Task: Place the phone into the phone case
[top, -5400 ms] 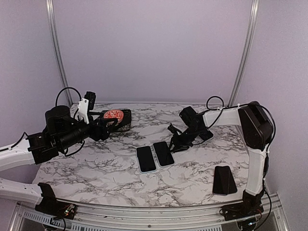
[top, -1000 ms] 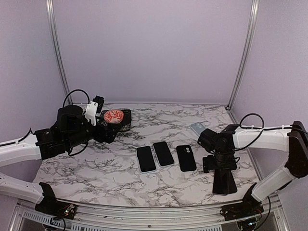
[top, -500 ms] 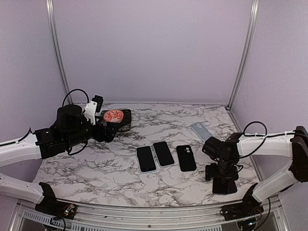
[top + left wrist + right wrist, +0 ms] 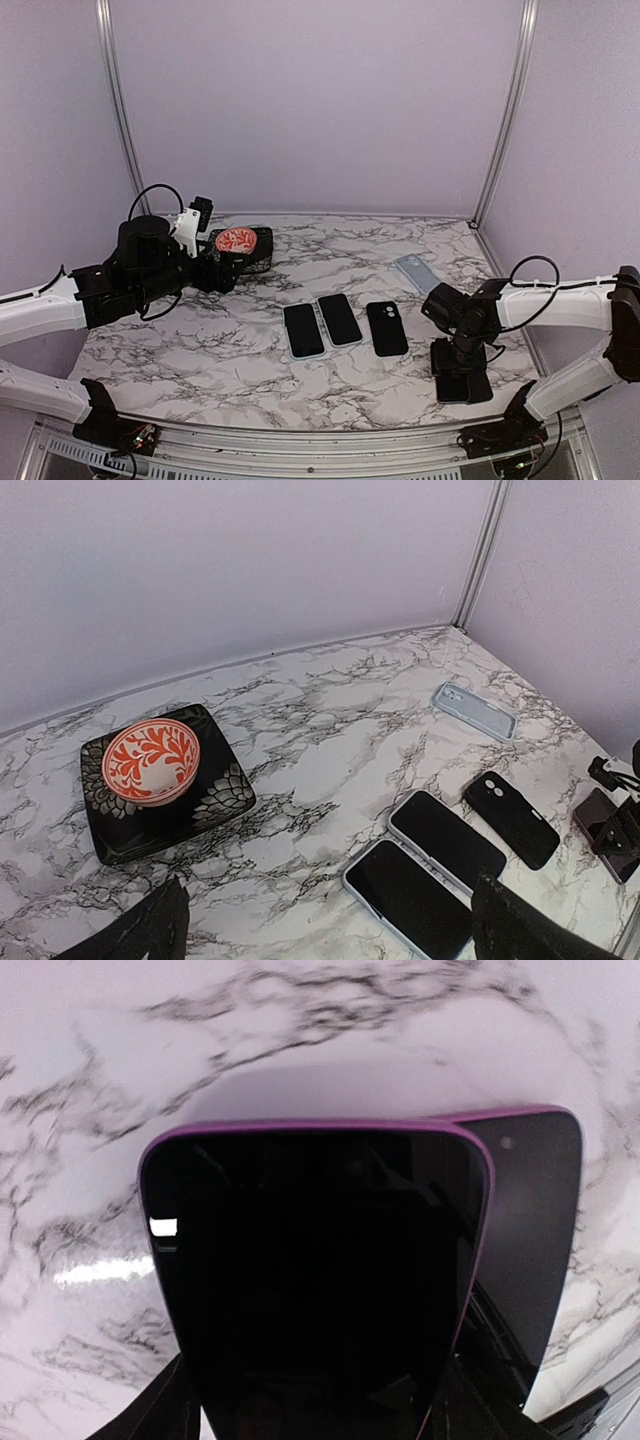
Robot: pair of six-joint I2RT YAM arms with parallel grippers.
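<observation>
A dark phone (image 4: 310,1260) with a purple rim lies at the table's near right (image 4: 462,385), partly over another dark purple-edged slab (image 4: 530,1220). My right gripper (image 4: 315,1405) points down over the phone (image 4: 461,362), one finger against each long edge. Two cases lie further in: a black one with camera holes (image 4: 387,328) (image 4: 510,818) and a pale blue one (image 4: 417,272) (image 4: 475,710). The left gripper (image 4: 330,940) hangs open above the table's left side (image 4: 222,270), holding nothing.
Two dark-screened phones in light cases (image 4: 303,330) (image 4: 340,319) lie side by side mid-table. A black tray (image 4: 262,248) with a red-and-white bowl (image 4: 237,240) sits at the back left. The table's right edge and a metal post are close to the right arm.
The right gripper has come down onto the dark phone at the near right, and its jaws have narrowed against the phone's sides. The left arm has barely moved.
</observation>
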